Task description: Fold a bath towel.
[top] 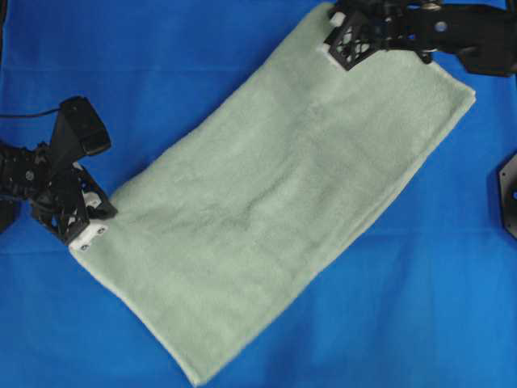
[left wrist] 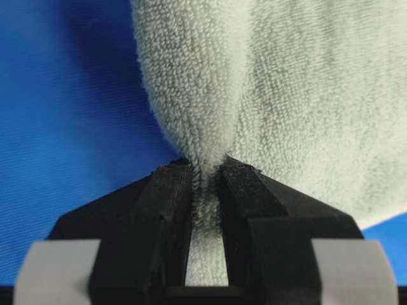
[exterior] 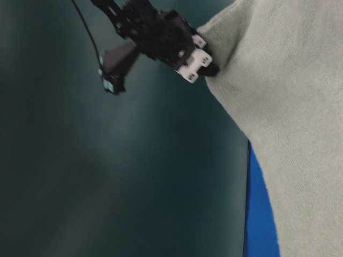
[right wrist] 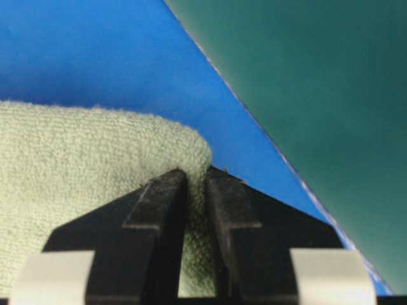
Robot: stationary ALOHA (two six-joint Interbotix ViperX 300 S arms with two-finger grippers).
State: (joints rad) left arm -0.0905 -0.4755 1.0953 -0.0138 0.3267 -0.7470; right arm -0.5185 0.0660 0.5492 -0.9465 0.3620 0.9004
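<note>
Showing one black gripper [exterior: 206,68] at upper centre, entering from the top edge and angling down to the right. Clamping on a corner of the bath towel [exterior: 289,107], with the cloth bunching into a fold at the contact point. Displaying white pads [exterior: 193,67] beside the fingertips. Carrying a dark camera housing [exterior: 115,69] on its lower left side, with a thin black cable [exterior: 86,27] running up from it. Spreading the pale green towel over the right part of the frame, from top edge to bottom edge. Exposing a strip of blue cloth surface [exterior: 260,214] at lower right, left of the towel's edge. Filling the left part with a blurred dark teal background [exterior: 107,176].
</note>
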